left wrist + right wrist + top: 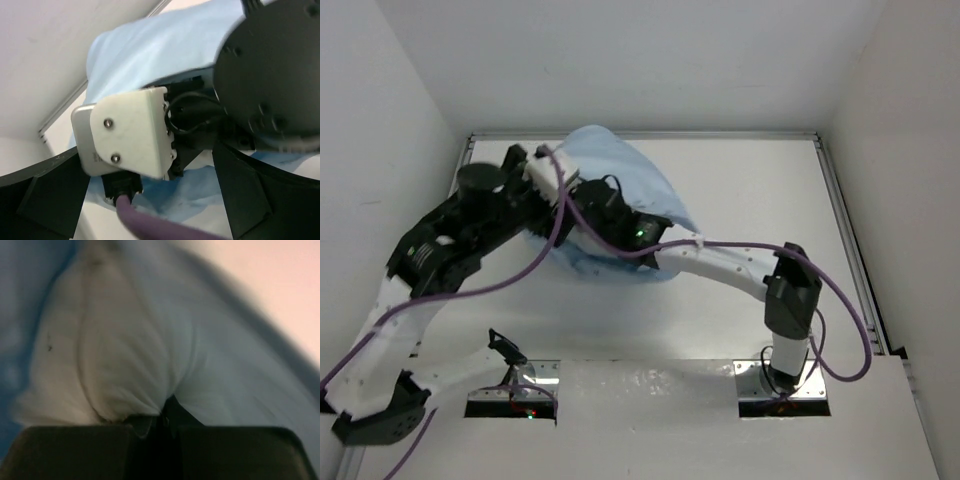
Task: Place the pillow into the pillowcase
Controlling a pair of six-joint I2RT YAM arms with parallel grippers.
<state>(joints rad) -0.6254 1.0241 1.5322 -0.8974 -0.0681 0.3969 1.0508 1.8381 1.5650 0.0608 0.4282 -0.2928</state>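
The pillow (115,355) shows mainly in the right wrist view, as bunched white cloth with blue on both sides. It therefore seems to lie inside the pillowcase (620,170), which sits as a blue mound on the far left-centre of the table (750,190). The right gripper (162,427) is closed, and folds of the pillow's fabric converge into its jaws. The left gripper (150,195) stands wide apart beside the mound and holds nothing. The step in hand looks like seating the pillow deep in the case. The next move probably calls for the left gripper to catch the open hem and draw it over, while the right lets go and backs out without dragging the pillow along. No brand, label or writing can be read, and the white housing (132,132) shows only screws.
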